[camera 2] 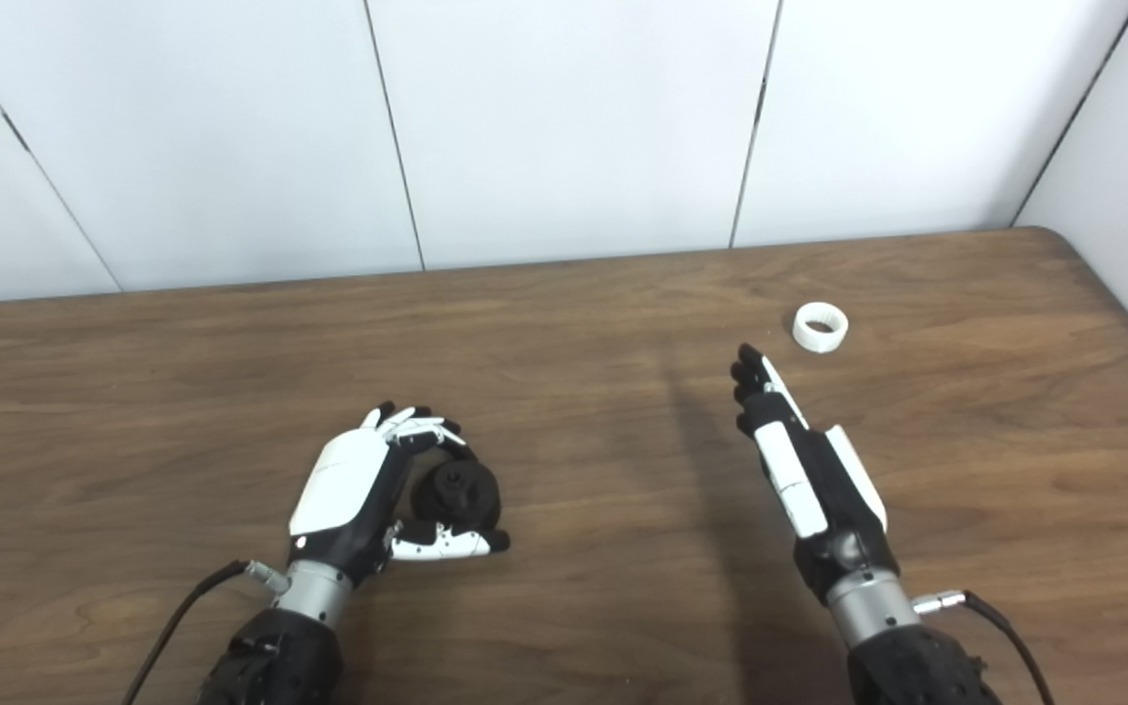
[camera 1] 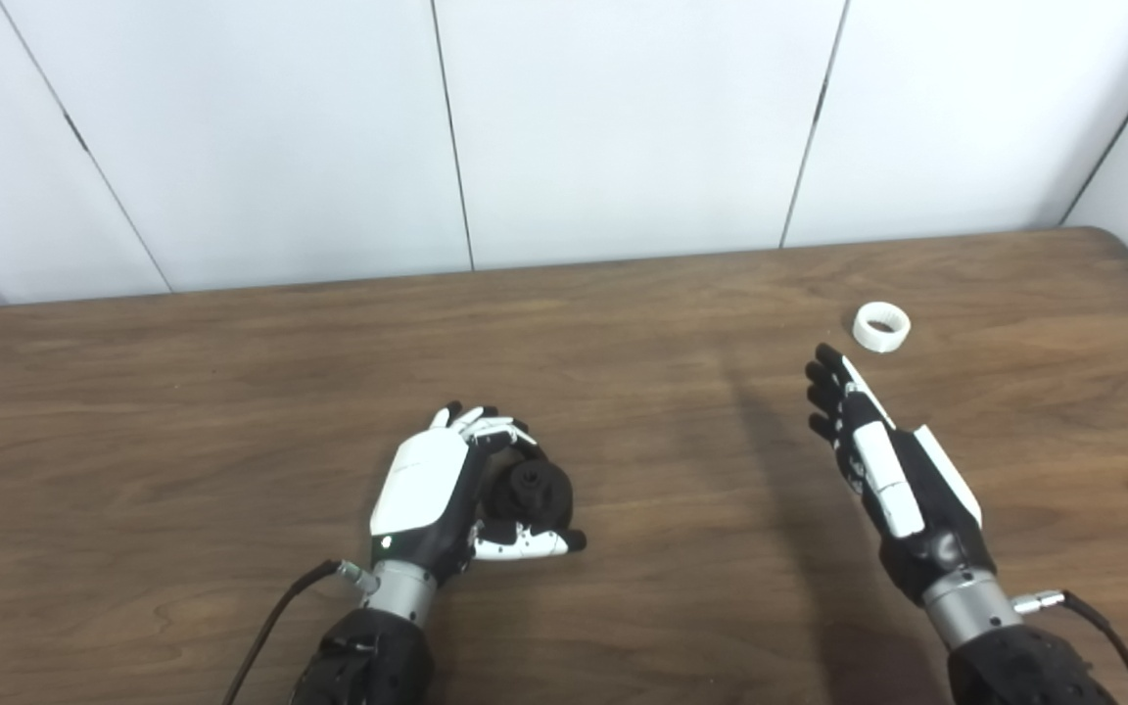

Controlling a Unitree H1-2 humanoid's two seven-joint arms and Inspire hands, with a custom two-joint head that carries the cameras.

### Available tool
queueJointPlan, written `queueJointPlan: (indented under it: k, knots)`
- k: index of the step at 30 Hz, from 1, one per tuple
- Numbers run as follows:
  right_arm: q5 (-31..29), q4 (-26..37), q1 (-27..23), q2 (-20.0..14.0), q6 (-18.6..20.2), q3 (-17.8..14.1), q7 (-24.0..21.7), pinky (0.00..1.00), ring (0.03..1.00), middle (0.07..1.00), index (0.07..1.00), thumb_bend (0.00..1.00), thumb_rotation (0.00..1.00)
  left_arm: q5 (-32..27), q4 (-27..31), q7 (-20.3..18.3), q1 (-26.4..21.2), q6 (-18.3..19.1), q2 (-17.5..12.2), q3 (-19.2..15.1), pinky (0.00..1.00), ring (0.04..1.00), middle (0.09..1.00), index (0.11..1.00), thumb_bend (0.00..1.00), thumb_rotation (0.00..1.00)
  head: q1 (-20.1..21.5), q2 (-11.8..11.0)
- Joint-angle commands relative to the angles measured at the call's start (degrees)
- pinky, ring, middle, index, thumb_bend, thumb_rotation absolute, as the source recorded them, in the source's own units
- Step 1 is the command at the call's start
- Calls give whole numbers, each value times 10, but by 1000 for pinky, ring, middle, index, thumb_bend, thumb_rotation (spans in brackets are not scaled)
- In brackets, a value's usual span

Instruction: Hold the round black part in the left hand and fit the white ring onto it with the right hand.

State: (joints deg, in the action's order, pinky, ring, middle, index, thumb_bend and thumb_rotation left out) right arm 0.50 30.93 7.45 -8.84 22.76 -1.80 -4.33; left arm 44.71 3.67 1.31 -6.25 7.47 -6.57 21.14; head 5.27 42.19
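Note:
The round black part (camera 1: 531,492) sits in my left hand (camera 1: 446,490), near the front middle of the wooden table; the fingers curl over its far side and the thumb lies under its near side. The white ring (camera 1: 882,327) lies flat on the table at the right, a little beyond my right hand's fingertips. My right hand (camera 1: 882,460) is open and empty, fingers stretched out straight toward the ring, a short gap short of it. Both also show in the right eye view: the ring (camera 2: 820,327) and the right hand (camera 2: 804,470).
The brown wooden table (camera 1: 231,392) reaches back to a white panelled wall (camera 1: 623,117). Its rounded right edge runs close beyond the ring. Cables trail from both wrists toward the front edge.

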Motion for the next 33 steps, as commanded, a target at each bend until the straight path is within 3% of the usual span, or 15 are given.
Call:
queueJointPlan:
  k: [1,8,22,25,28,29,33]
  knots:
    - [-3,26,-12,-4,-3,-5,0,964,978,976,984,669,1000,-7,-17,-2,2,-3,1,-2,1000,902,791,485,524,48,-1,1]
    - [0,25,-16,-7,-1,-2,-3,960,977,983,987,665,1000,-26,-47,15,1,-25,1,-7,1000,900,795,485,523,50,-2,1]
    - [6,23,-26,-8,-2,-8,2,964,974,973,979,695,1000,-5,-56,29,-5,-36,-11,3,1000,901,790,485,524,48,-5,3]
    - [23,25,-35,-8,-4,-10,10,930,944,949,946,657,1000,-5,-56,27,-4,-35,-13,3,1000,902,791,484,524,48,-2,5]
    - [84,18,-53,-25,-16,-3,18,875,928,934,927,561,910,-4,-53,25,-4,-34,-16,3,1000,903,794,484,524,48,2,5]
    - [114,16,-62,-33,-10,1,21,839,905,915,906,578,821,-4,-53,24,-5,-34,-17,3,1000,902,793,484,524,48,2,5]
    - [196,3,-95,-68,1,10,19,893,913,905,865,576,632,-5,-51,23,-4,-36,-20,4,1000,901,788,484,524,48,10,6]
